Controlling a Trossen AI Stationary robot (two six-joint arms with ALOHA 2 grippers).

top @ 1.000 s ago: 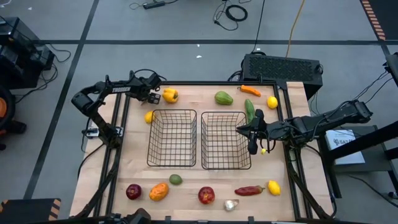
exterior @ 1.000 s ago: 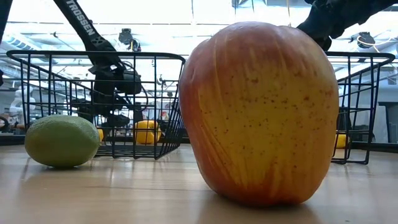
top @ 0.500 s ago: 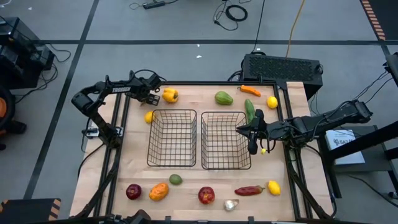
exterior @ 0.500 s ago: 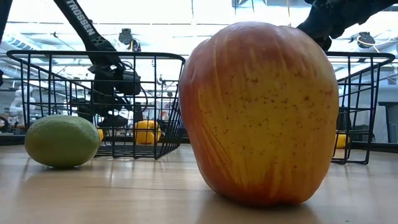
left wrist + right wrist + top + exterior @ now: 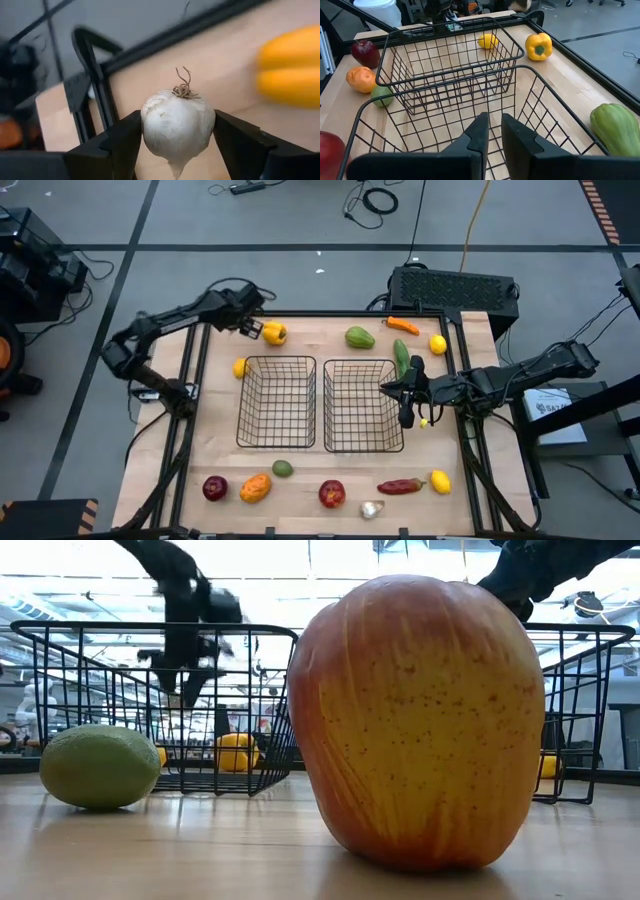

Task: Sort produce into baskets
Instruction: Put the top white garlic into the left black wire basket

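My left gripper is shut on a white garlic bulb above the table's far left corner, next to a yellow pepper. In the low view it shows blurred, its fingers seen through the left basket's wires. Two black wire baskets, left and right, stand empty mid-table. My right gripper is shut and empty over the right basket's right side. Produce lies on the table around the baskets. My left gripper pinches the garlic bulb by its two opposite sides between its two fingers. The bulb's dry stem tuft shows on top and its pointed end hangs below. The bulb is lifted clear of the table.
Far side: a lemon, a green squash, an orange chili, a lemon, a cucumber. Near side: a lime, apples, an orange pepper, garlic, a red chili, a lemon.
My left gripper has gone up at the table's far left corner and a little toward the yellow pepper. My right arm has kept still.
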